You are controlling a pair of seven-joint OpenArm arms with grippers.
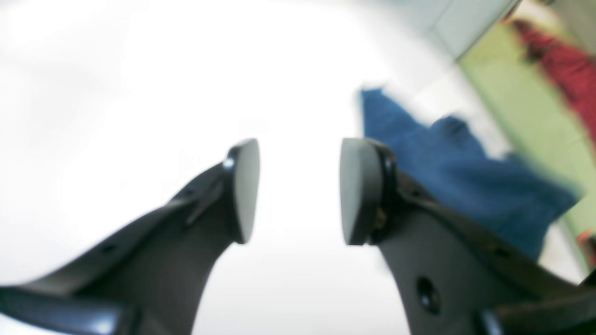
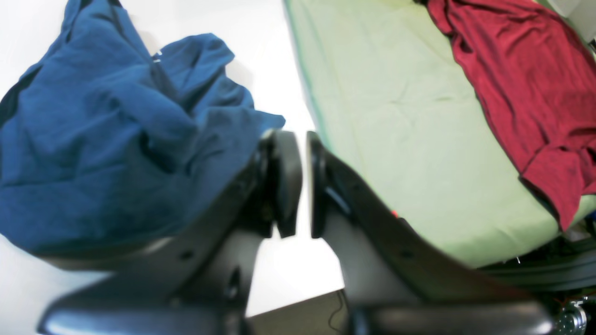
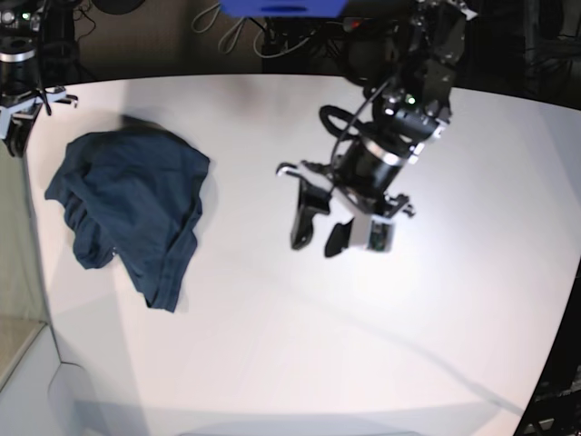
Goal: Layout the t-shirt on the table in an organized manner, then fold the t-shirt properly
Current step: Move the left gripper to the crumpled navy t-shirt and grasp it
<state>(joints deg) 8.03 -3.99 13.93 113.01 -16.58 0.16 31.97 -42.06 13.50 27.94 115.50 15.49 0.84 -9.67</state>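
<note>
The t-shirt (image 3: pixel 127 209) is a dark blue crumpled heap on the left part of the white table (image 3: pixel 272 345). My left gripper (image 3: pixel 318 232) hangs over the middle of the table, well to the right of the shirt. In the left wrist view the left gripper (image 1: pixel 298 190) stands open with only bare table between its pads, and the t-shirt (image 1: pixel 447 172) lies off to the right. My right gripper (image 2: pixel 302 181) is high above the table, off past the t-shirt (image 2: pixel 107 139), its pads a narrow gap apart and holding nothing. In the base view the right gripper (image 3: pixel 20 109) is at the far left corner.
Past the table's edge by the right gripper lies a pale green surface (image 2: pixel 409 116) with a red cloth (image 2: pixel 526 83) on it. Cables and a blue object (image 3: pixel 281 7) sit behind the table's back edge.
</note>
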